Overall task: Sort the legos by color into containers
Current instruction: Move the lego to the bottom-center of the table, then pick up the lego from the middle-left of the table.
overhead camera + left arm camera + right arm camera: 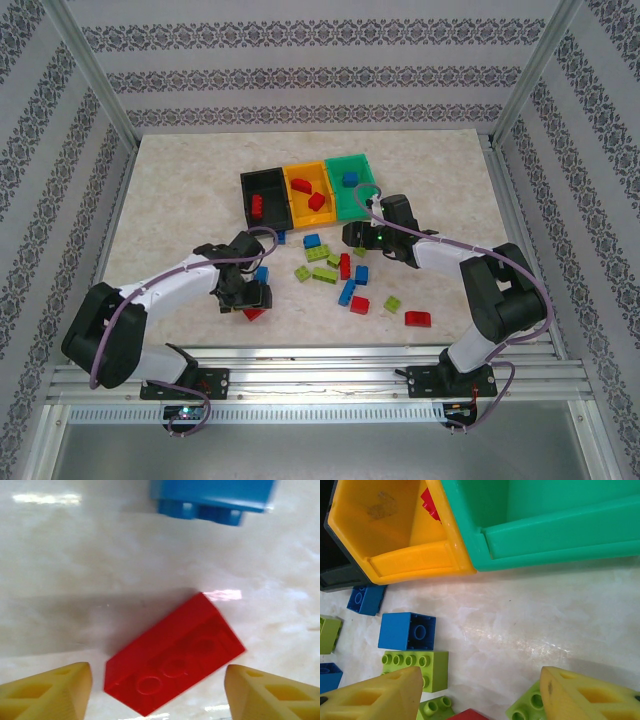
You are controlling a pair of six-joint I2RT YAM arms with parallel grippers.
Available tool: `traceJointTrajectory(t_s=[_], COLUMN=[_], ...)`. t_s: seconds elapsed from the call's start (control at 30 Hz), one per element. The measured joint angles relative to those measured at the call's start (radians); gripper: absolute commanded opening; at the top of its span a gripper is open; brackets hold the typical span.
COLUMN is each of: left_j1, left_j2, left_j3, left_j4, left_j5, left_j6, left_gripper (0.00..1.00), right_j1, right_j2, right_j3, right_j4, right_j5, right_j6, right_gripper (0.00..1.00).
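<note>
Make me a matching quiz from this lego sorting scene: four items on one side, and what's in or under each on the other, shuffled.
1. black bin
2. green bin
3. left tool
4. right tool

A. holds a blue brick
B. open, straddling a loose red brick
C. holds a red brick
D. open above lime green bricks

Pairs: 1-C, 2-A, 3-B, 4-D
</note>
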Motion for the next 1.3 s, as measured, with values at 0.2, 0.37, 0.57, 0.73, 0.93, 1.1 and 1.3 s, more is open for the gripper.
traceJointTrajectory(t_s=[0.2,0.37,0.57,0.73,0.93,1.1,1.3], left_j1=[-0.018,-0.052,-0.096,-0.097,-0.097,-0.103,-0.103], left_j2=[0.0,0.018,0.116,0.175,0.193,0.193,0.139], left_j3=[0.024,0.068,0.117,0.124,0.124,0.123,0.122], left_j4=[0.0,-0.045,-0.061,-0.083,-0.082,-0.066,-0.054], left_j5=[0.008,-0.057,-0.117,-0.151,-0.151,-0.126,-0.108], left_j6=[0.056,0.101,0.15,0.177,0.192,0.186,0.173], left_gripper=[0.74,0.74,0.75,0.73,0.57,0.37,0.28], right_j1=[0.0,0.0,0.0,-0.013,-0.013,-0.013,-0.013], right_j2=[0.0,0.0,0.001,0.001,0.001,0.001,0.001], right_j3=[0.0,0.0,0.0,0.0,0.0,0.0,0.0], right_j4=[0.0,0.0,0.003,0.005,0.006,0.006,0.006], right_j5=[-0.006,-0.007,-0.007,-0.014,-0.014,-0.014,-0.015], right_j6=[0.0,0.001,0.004,0.004,0.004,0.004,0.005], right_gripper=[0.64,0.64,0.64,0.64,0.64,0.64,0.64])
